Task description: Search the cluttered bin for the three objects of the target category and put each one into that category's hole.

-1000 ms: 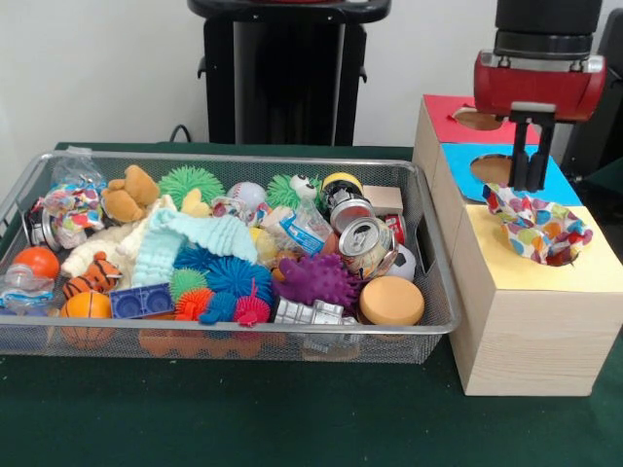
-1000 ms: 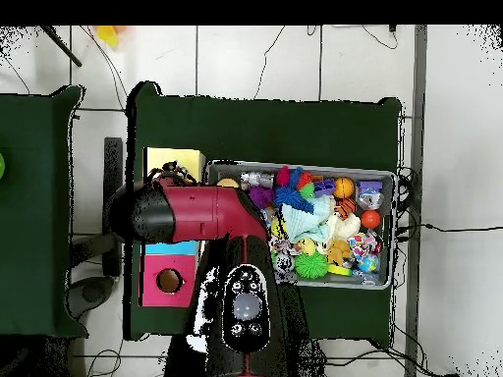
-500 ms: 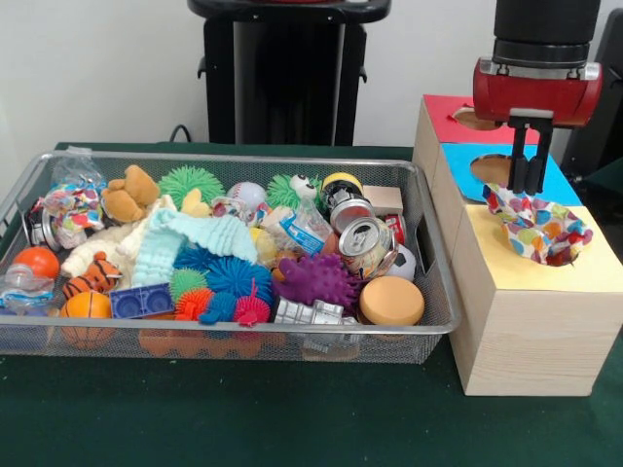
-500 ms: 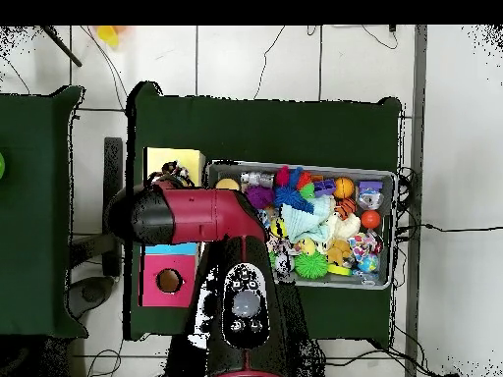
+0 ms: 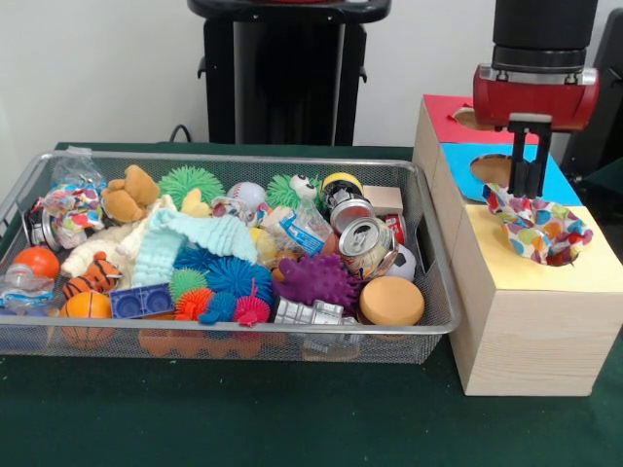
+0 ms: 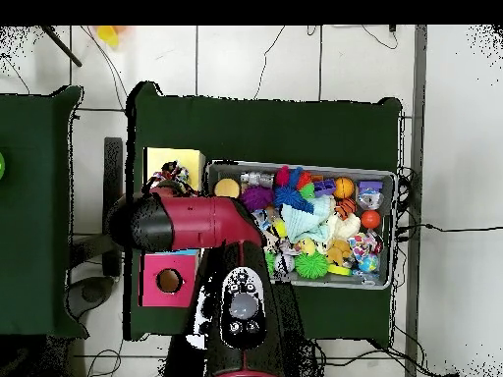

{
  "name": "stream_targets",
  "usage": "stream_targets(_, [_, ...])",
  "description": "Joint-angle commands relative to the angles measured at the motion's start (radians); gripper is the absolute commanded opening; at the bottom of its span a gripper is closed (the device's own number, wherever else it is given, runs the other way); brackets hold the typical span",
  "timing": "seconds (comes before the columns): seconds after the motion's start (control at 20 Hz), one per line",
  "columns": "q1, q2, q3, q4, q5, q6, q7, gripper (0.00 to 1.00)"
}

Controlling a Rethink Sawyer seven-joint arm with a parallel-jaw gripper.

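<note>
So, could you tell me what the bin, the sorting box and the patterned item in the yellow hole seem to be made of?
The bin looks like fine metal mesh with a wire rim, since its contents show through. The sorting box appears to be pale unfinished wood with visible grain and coloured tops. The patterned item looks like crumpled fabric or a soft wrapper; I cannot tell which.

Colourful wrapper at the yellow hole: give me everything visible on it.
The colourful wrapper is a crinkled bag or pouch, thin foil or plastic by its look, printed with red, blue, yellow and green patches on white. It lies crumpled and bulging on the yellow top of the wooden box, sitting in the mouth of that hole and hiding most of it, not dropped through. The hand hangs directly above its far edge; contact between them cannot be judged. In the overhead view the arm covers part of it.
</note>
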Motion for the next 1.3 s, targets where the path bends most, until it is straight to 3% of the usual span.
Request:
stream_targets(0.05, [-0.024,0.052,0.095,0.093,-0.037,-0.046,0.052,0.00])
stream_targets(0.6, [-0.008,0.162,0.072,-0.024,-0.055,-0.070,0.029,0.00])
stream_targets(1.3, [-0.018,0.176,0.093,-0.051,-0.052,-0.061,0.012,0.00])
